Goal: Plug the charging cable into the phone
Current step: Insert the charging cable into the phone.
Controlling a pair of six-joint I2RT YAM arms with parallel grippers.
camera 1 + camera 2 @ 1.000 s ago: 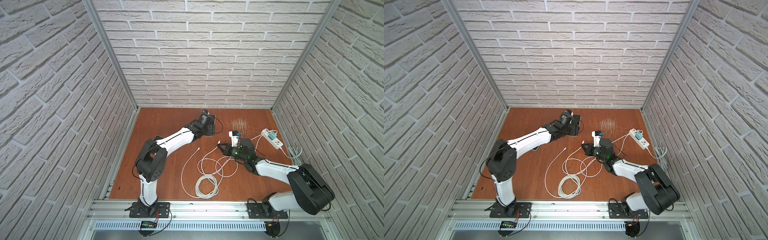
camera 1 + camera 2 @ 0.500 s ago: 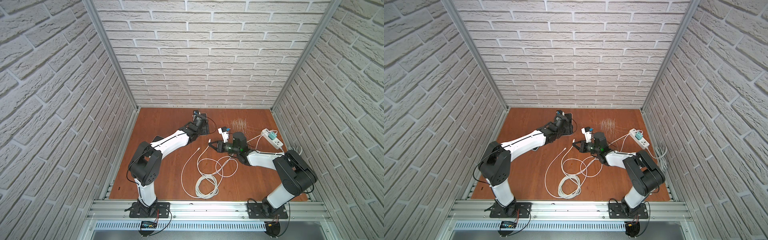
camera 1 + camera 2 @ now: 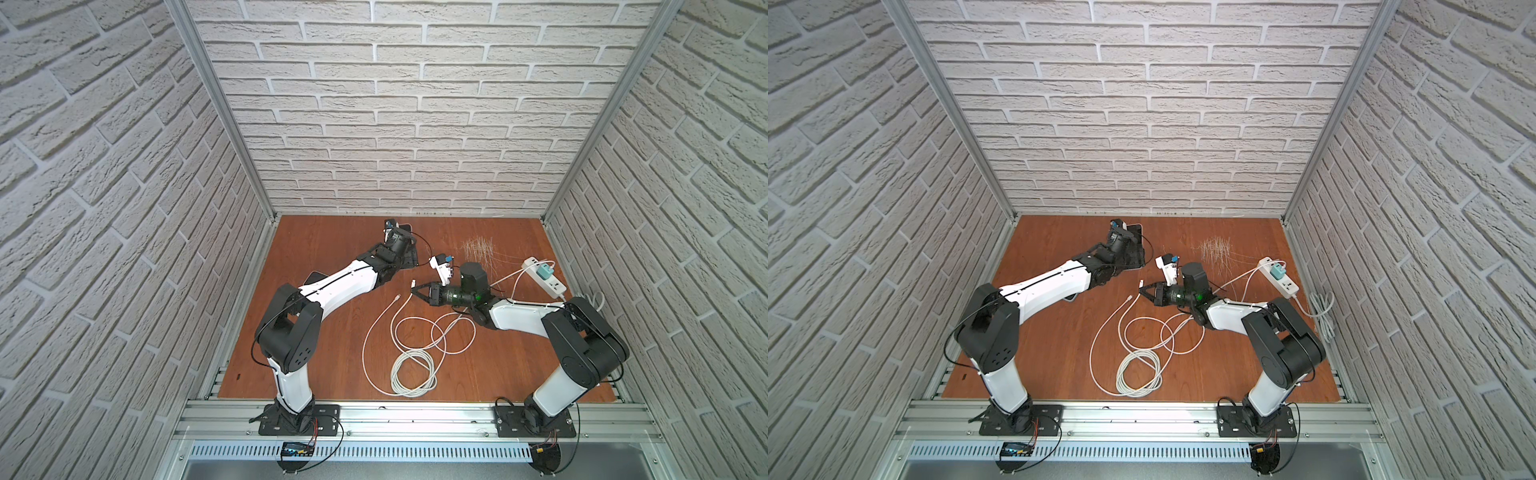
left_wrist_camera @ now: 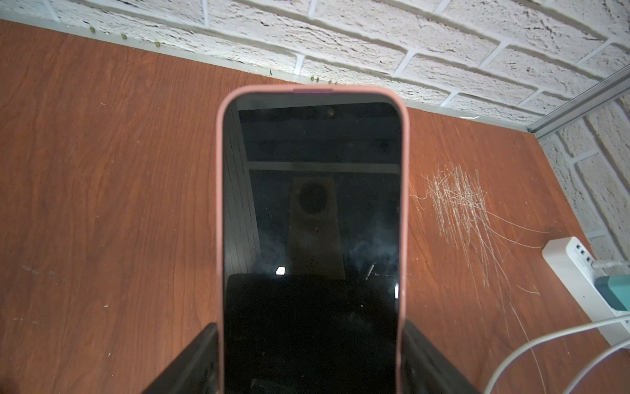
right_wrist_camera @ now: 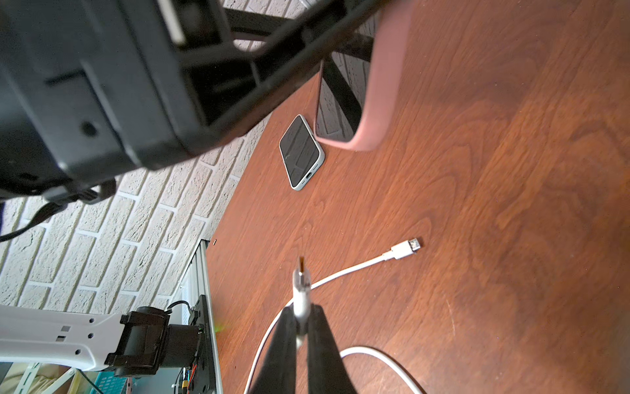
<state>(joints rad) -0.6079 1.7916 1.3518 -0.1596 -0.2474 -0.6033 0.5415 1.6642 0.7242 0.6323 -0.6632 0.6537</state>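
Note:
My left gripper (image 4: 308,341) is shut on the sides of a phone (image 4: 312,211) with a dark screen and a pink case. It holds the phone over the back of the table, and in both top views the phone (image 3: 411,257) (image 3: 1137,253) shows just beyond the left gripper (image 3: 399,243). My right gripper (image 5: 301,317) is shut on the white plug (image 5: 301,286) of the charging cable (image 3: 515,282). The plug's metal tip points toward the pink phone's near end (image 5: 361,136), a short gap away. The right gripper (image 3: 415,289) (image 3: 1144,289) sits mid-table.
A second phone (image 5: 301,152) in a white case lies flat under the left arm. A loose cable end (image 5: 405,249) and a cable coil (image 3: 413,370) lie on the wooden table (image 3: 332,249). A white power strip (image 3: 544,276) with a teal charger (image 3: 542,272) sits at the back right.
My right gripper has carried the plug leftward toward the left arm. The left gripper has shifted the pink phone slightly left.

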